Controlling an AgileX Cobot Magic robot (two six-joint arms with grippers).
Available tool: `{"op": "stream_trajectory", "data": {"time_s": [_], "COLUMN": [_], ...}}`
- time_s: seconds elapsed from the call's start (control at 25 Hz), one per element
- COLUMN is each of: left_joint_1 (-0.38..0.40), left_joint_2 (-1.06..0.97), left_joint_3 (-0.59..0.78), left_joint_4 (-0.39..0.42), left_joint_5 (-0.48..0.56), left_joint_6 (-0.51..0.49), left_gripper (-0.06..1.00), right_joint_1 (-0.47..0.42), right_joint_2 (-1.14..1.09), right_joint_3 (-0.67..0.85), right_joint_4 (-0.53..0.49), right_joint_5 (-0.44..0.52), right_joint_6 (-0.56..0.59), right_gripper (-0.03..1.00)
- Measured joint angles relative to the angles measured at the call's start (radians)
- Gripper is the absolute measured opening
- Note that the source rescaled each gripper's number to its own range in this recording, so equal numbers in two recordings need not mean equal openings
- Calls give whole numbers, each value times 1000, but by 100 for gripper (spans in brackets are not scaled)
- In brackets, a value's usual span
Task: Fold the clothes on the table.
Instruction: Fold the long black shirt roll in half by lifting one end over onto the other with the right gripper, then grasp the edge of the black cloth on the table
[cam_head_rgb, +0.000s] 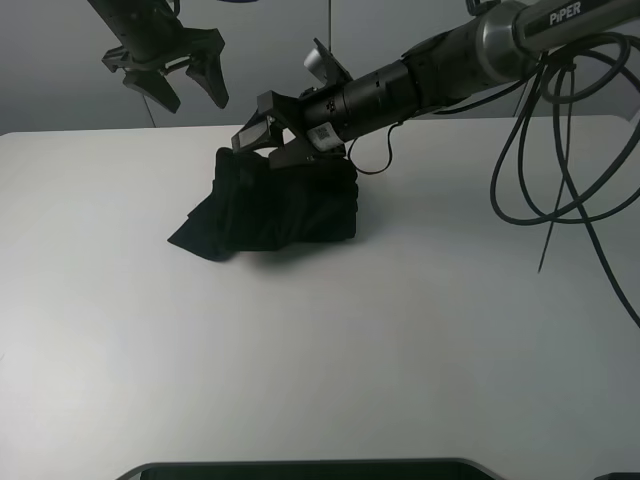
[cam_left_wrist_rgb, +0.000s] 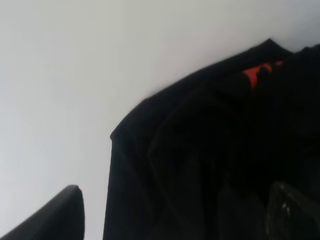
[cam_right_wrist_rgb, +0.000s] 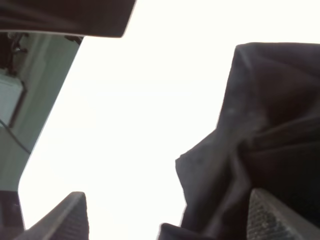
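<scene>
Clothes (cam_head_rgb: 275, 205), a crumpled black heap, lie on the table (cam_head_rgb: 420, 330) directly under the right gripper (cam_head_rgb: 268, 138), its jaws parted and empty, while the left gripper (cam_head_rgb: 180, 80), jaws spread wide, hangs at the heap's ten o'clock.

One black T-shirt (cam_head_rgb: 275, 205) lies bunched on one white surface (cam_head_rgb: 400, 340); two tools, left tool (cam_head_rgb: 190, 92) and right tool (cam_head_rgb: 268, 140), hang in the upper frame.

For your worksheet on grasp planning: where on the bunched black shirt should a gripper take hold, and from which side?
Probably the loose flap of the shirt spreading thin onto the table at its left end; come from the left, since the rest is bulky.
</scene>
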Motion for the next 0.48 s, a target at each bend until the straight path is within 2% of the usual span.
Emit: {"op": "stream_trajectory", "data": {"time_s": [0.16, 0.32, 0.48], "left_joint_1": [0, 0, -2], "left_joint_2": [0, 0, 0], "left_joint_3": [0, 0, 0], "left_joint_4": [0, -6, -30], "left_joint_5": [21, 32, 34], "left_joint_6": [24, 54, 106], "left_gripper": [95, 95, 95], "right_joint_1": [-63, -147, -217], "right_joint_2": [-68, -169, -252], "right_joint_3": [0, 24, 85], "right_joint_4": [-142, -290, -482], "right_joint_5": [2, -27, -70], "right_joint_6": [14, 64, 160], "right_gripper": [89, 91, 91]}}
